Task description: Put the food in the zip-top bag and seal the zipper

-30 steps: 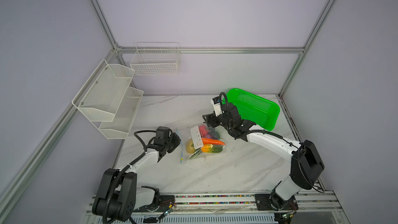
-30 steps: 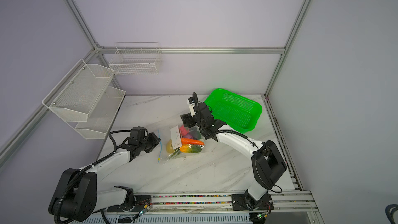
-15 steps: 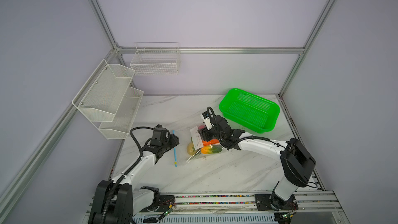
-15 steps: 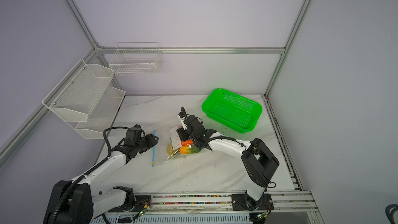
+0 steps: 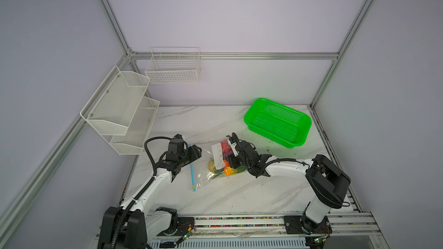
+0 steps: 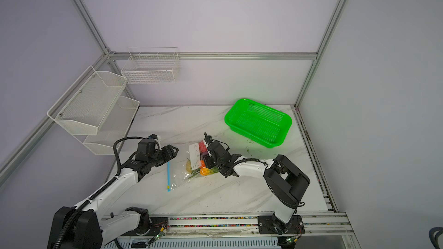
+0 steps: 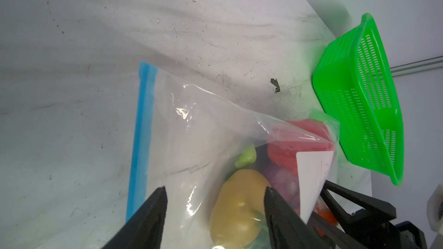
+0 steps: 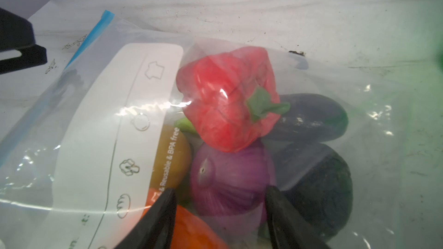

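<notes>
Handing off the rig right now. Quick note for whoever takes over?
Left tool: open, holding nothing, above the bag near the zipper.
Right tool: jaws apart astride the purple piece through the bag; grip unclear.
Bag lies on the table; all visible food is inside it. Basket holds none.
Done: food bagged; zipper looks flat and closed, slider at its near end.
Left: confirm the seal, then retract both arms.
</notes>
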Available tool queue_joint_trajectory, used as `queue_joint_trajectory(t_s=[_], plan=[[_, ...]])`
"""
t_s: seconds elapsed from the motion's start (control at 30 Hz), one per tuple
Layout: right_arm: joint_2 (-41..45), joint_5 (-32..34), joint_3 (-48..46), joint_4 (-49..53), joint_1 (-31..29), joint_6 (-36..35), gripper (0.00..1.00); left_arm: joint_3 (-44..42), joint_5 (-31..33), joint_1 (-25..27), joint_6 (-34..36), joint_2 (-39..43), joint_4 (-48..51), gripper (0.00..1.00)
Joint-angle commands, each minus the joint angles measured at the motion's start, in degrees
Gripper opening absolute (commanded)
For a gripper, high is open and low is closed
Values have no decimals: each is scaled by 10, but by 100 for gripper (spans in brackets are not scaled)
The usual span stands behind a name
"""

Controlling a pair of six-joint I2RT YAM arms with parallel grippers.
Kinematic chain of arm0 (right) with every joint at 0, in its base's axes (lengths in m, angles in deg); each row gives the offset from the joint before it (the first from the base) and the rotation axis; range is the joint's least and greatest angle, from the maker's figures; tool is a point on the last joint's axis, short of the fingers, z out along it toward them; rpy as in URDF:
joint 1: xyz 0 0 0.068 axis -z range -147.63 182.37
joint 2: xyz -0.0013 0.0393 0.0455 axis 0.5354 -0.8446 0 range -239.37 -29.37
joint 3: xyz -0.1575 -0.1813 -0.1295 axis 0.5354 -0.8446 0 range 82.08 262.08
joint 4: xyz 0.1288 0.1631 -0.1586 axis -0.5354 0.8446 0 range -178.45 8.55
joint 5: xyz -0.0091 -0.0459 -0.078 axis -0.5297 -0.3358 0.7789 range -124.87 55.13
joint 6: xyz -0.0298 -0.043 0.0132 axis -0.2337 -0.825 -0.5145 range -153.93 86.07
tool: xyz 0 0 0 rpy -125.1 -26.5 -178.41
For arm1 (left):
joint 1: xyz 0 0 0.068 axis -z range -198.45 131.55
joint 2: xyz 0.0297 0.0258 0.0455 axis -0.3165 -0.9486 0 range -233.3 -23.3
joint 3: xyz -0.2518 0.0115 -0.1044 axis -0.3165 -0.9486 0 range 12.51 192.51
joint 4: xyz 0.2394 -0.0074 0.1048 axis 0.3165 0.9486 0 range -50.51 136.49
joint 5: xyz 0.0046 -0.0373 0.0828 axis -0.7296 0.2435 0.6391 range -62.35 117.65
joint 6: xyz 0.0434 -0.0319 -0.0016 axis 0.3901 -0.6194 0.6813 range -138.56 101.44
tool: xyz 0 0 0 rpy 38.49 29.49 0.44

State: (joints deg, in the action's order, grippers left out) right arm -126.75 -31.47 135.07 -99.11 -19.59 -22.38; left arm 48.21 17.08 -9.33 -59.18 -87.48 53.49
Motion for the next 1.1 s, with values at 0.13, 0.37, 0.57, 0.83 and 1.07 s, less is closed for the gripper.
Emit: queue_joint_trajectory(t_s=[0.13, 0.37, 0.57, 0.83, 1.07], plan=[[-3, 26, -16, -29, -37, 77, 64, 53, -5, 2, 30, 1, -5, 76], [42, 68, -14, -12, -49, 114, 66, 71, 9, 2, 50, -9, 1, 80], [170, 213, -27, -67, -23, -12, 74, 75, 163, 13, 117, 19, 1, 100], [345, 203, -114, 15, 150, 104, 79, 47, 350, 16, 248, 35, -68, 100], [479, 126, -200, 178, 224, 375, 80, 7, 393, 14, 226, 50, -74, 100]])
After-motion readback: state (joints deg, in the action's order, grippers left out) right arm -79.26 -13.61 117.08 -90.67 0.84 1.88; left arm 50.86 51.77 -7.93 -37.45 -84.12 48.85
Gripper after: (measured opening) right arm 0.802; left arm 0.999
